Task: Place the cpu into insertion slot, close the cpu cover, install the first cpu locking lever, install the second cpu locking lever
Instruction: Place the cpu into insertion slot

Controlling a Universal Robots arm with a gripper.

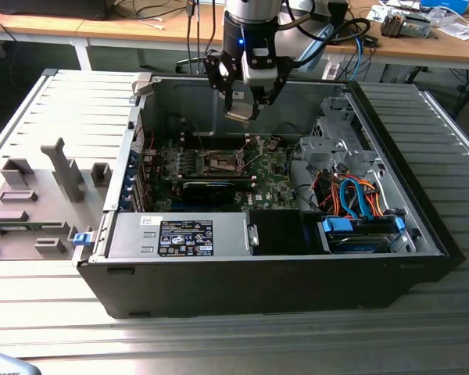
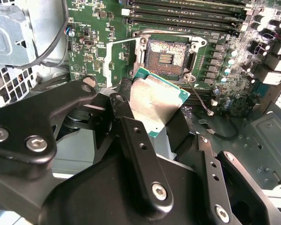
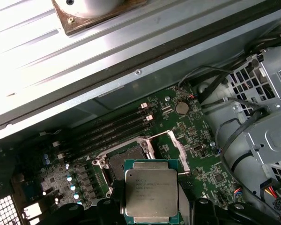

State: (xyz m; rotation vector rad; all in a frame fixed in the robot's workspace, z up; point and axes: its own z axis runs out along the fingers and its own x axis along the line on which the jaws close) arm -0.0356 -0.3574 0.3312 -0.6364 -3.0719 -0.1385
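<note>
Plainly the pincer (image 1: 241, 108) is clamped on the cpu (image 3: 151, 192) by two opposite edges, its jaws narrowed to the chip's width, holding it clear above the insertion slot (image 2: 166, 56). Light, stiff, flat: smooth silvery lid, thin green board. Probably slippery and delicate underneath, so edges suit best.

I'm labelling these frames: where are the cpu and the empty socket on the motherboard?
cpu (image 3: 151, 192), first wrist view, middle of its metal top.
socket (image 2: 166, 57), second wrist view, centre of its bare contact area.
</note>
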